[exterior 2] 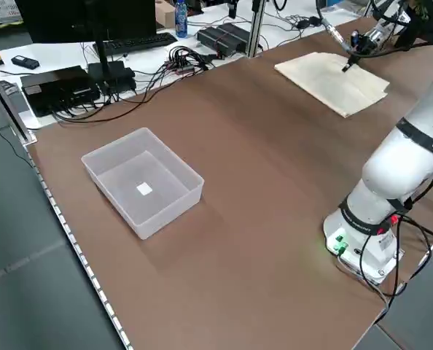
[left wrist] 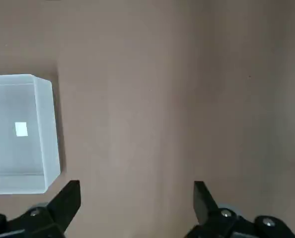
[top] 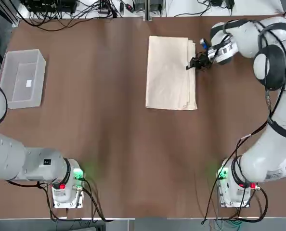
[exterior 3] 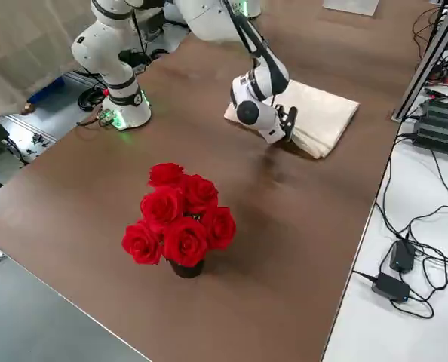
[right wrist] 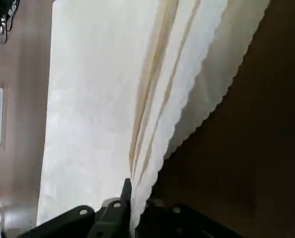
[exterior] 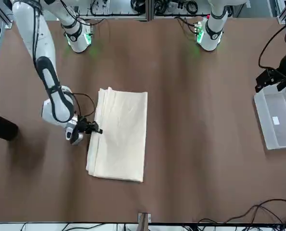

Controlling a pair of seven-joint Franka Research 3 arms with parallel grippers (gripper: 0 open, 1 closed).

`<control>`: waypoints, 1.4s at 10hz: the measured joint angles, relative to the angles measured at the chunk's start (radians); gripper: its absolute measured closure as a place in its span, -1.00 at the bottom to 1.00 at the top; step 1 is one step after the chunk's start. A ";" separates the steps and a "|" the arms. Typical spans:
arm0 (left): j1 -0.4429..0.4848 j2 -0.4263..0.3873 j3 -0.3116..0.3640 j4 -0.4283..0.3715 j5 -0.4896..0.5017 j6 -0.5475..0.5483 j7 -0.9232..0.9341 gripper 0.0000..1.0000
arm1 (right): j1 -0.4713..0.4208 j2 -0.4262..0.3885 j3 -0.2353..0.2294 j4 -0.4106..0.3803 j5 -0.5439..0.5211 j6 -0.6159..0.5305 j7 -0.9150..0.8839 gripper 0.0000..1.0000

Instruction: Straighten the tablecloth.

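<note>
On the brown surface [top: 109, 144], far side, right of centre: the cloth [top: 168, 72], folded in a layered stack, spreading yet to be done. Probably barely begun. Next to the bin [left wrist: 18, 134], left tool [left wrist: 137, 208], wide apart and holding nothing. At the cloth's layered edge, right tool [right wrist: 131, 206], closed, layers pinched. Likely left: unfolding, squaring, smoothing.

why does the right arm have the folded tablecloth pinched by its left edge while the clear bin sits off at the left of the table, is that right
Not quite: the right arm's fingers pinch the folded tablecloth by its right edge, as the top view shows. The clear bin does sit off at the left.
</note>
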 joint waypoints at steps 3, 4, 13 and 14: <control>0.000 0.000 0.000 0.000 0.000 0.000 0.000 -1.00 | -0.121 -0.001 -0.001 0.025 -0.131 -0.097 -0.009 0.92; 0.000 0.000 0.000 0.000 0.000 0.000 0.000 -1.00 | -0.137 -0.001 0.000 0.024 -0.147 -0.104 -0.022 0.92; 0.000 0.000 0.001 0.000 0.000 0.000 0.000 -1.00 | -0.228 -0.001 -0.001 0.022 -0.223 -0.108 -0.088 0.92; 0.000 0.000 0.001 0.001 0.000 0.000 0.000 -1.00 | -0.229 -0.001 -0.001 0.023 -0.227 -0.108 -0.088 0.89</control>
